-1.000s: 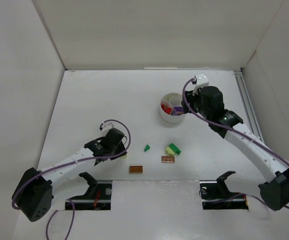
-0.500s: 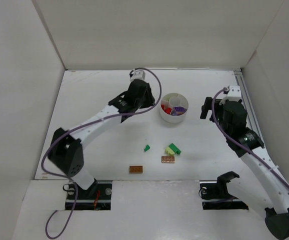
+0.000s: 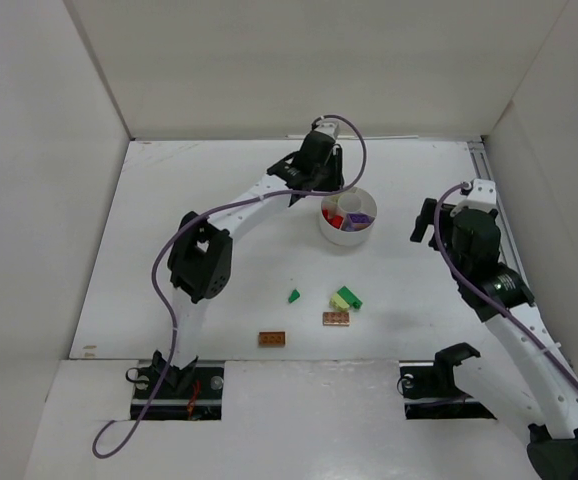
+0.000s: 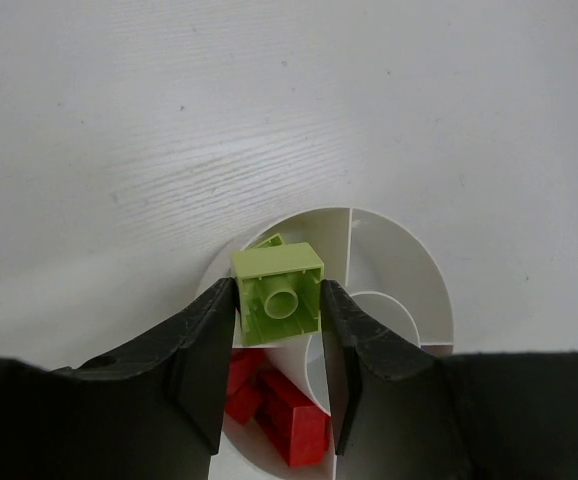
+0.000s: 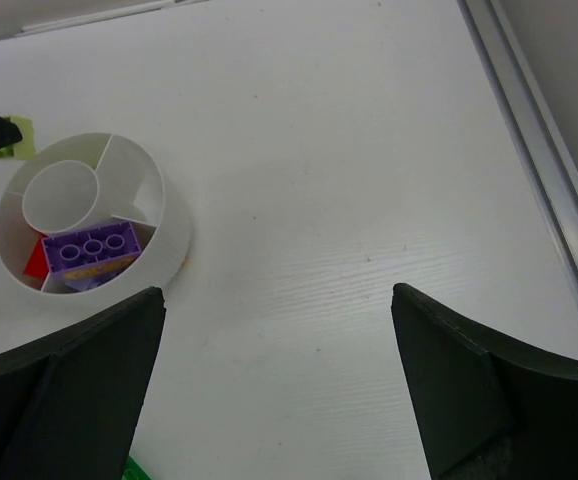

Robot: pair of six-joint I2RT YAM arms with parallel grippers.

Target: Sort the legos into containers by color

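- You are looking at a white table (image 3: pixel 199 220) boxed in by plain white walls (image 3: pixel 299 60), with a metal rail (image 5: pixel 529 110) running along its right edge.
- The round white dish (image 3: pixel 367 232) sits toward the far right of the table. A purple brick (image 5: pixel 93 248) lies in one outer section and red bricks (image 4: pixel 269 400) in the section next to it.
- Loose pieces lie well apart from the dish, nearer the arm bases: a small green brick (image 3: pixel 294 296), a yellow-green and green pair (image 3: pixel 346 298) touching each other, and two orange-brown bricks (image 3: pixel 336 318) (image 3: pixel 272 338).
- Your left arm (image 3: pixel 239 205) is stretched far out across the table, its wrist right beside the dish's far-left rim.
- Your left gripper (image 4: pixel 277 300) is clamped on a yellow-green brick (image 4: pixel 279 265), one finger on each side. The brick hangs over the dish's rim, studs away from the camera so you see its hollow underside.
- Just behind the held brick, a second yellow-green piece (image 4: pixel 266 241) shows inside the dish.
- Your right arm (image 3: pixel 509 300) stands to the right of the dish, near the rail, with its wrist raised.
- Your right gripper (image 5: pixel 277 292) has its fingers spread wide with nothing between them, over bare table beside the dish.
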